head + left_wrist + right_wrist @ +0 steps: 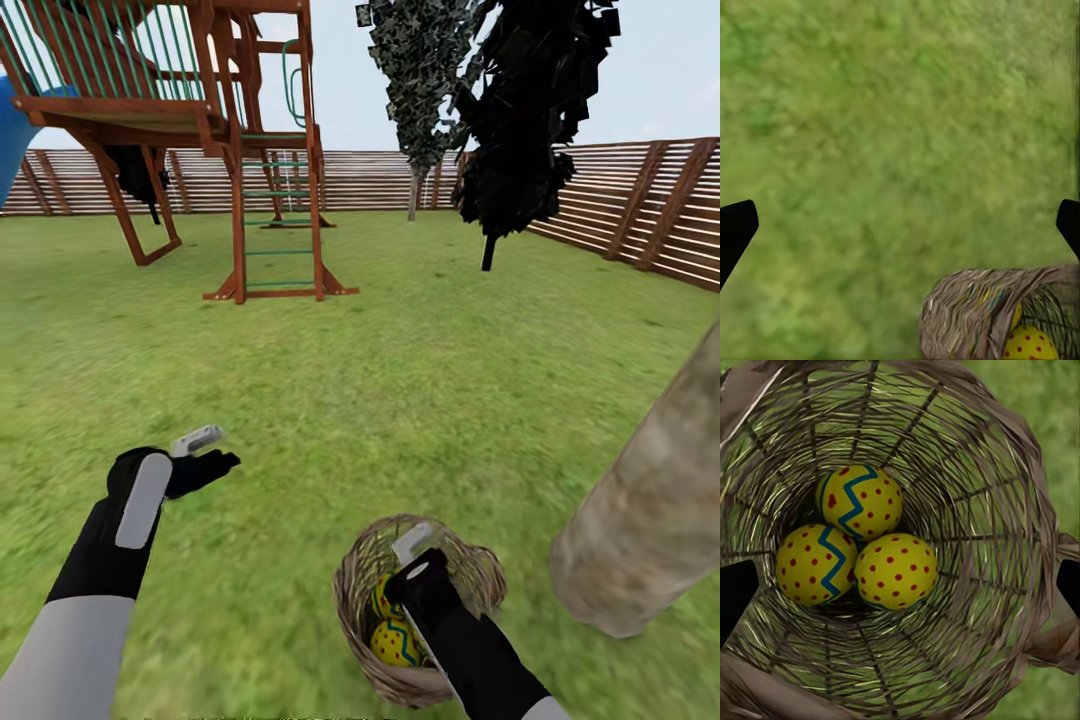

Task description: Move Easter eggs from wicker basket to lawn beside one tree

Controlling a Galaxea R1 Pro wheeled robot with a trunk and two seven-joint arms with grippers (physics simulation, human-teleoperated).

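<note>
Three Easter eggs (pixel 859 547) huddled at the bottom of the wicker basket (pixel 360 590), yellow with red dots, blue zigzags on two of them; all three touching one another; none out on the grass. Basket upright on the lawn (pixel 330 400), toward its near edge in the head view, just beside the thick pale tree (pixel 650 520) leaning in from the right. Right gripper (pixel 900 585) poised above the basket mouth, looking straight down onto the eggs; fingers released and spread wide, dark tips at either side of the wrist picture, clear of the wicker and of every egg. Left gripper (pixel 205 455) hanging over bare grass well left of the basket, fingers apart and holding nothing; basket rim and one egg at the corner of its wrist picture, somewhat blurred. Farther back, a wooden play tower (pixel 200 140), a dark-leaved thin tree (pixel 520 130) and a slatted fence (pixel 640 205) along the far edge of the lawn.
</note>
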